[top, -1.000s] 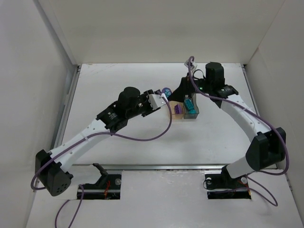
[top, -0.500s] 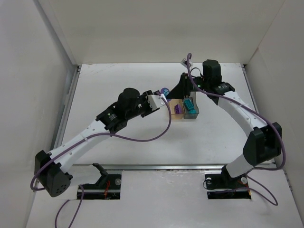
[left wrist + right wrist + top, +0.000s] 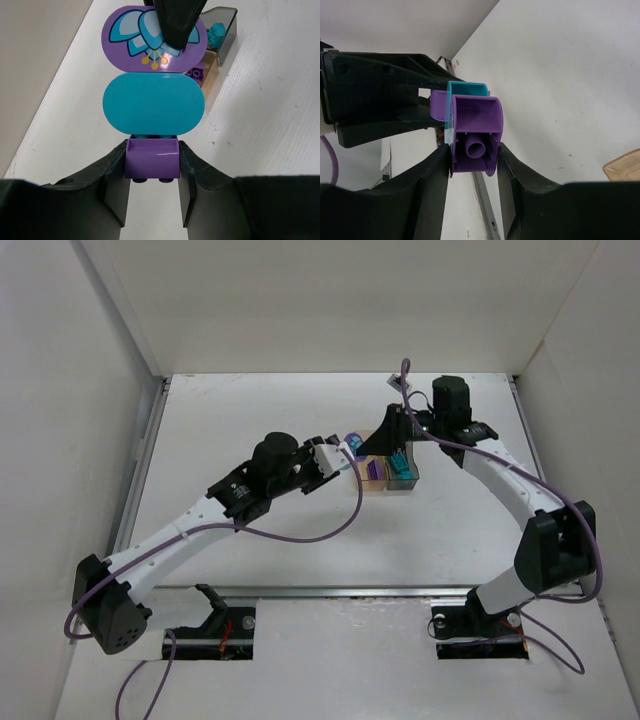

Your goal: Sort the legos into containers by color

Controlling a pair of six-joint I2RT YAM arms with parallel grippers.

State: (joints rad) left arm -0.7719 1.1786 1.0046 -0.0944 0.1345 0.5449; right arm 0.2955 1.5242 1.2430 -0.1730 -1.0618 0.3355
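Observation:
Between the two arms, above the table, hangs a stack of joined legos (image 3: 352, 440). My left gripper (image 3: 152, 167) is shut on the purple brick (image 3: 152, 157) at its base. A teal oval plate (image 3: 154, 102) and a purple flower-printed plate (image 3: 150, 37) stand up from that brick. My right gripper (image 3: 472, 157) is shut on the purple plate's hollow underside (image 3: 475, 135), with the teal plate's edge (image 3: 467, 89) behind it. Just right of the stack are the containers. The amber bin (image 3: 374, 472) holds a purple brick (image 3: 196, 74). The dark grey bin (image 3: 403, 473) holds teal bricks (image 3: 217, 34).
White walls enclose the white table (image 3: 250, 420) on the left, back and right. A metal rail (image 3: 340, 591) runs along its near edge, with the arm bases below it. Purple cables loop from both arms.
My right gripper has shut on the purple flower plate. Both grippers have shifted slightly toward the table's near edge, meeting at the stack over the bins' left side.

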